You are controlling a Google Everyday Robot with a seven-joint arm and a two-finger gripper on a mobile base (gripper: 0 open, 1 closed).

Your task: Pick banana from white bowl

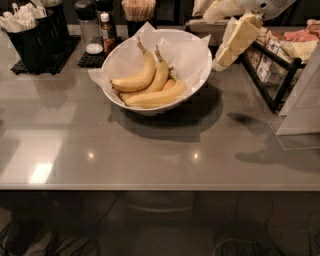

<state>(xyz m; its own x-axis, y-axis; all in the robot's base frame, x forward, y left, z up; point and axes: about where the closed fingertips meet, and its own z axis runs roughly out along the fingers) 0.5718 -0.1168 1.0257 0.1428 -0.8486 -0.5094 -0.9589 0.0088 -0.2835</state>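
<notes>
The white bowl (200, 75), lined with crinkled white paper, stands at the back middle of the grey counter. The long, slim, pale banana (155, 98) lies along its front. Behind it are two curved bananas with upturned stems (136, 78) and a bit of an orange-tinted one (170, 84). My gripper (223, 59) hangs from the white arm at the top right. Its cream fingers (239, 39) point down and left, just outside the bowl's right rim and well above the counter. It holds nothing that I can see.
Black caddies of white utensils (29, 31) stand at the back left. A shaker (89, 29), a small bottle (106, 31) and a cup of sticks (138, 11) stand behind the bowl. A black wire rack of packets (278, 65) and a white stand (304, 105) are to the right. The counter's front edge (160, 187) is near.
</notes>
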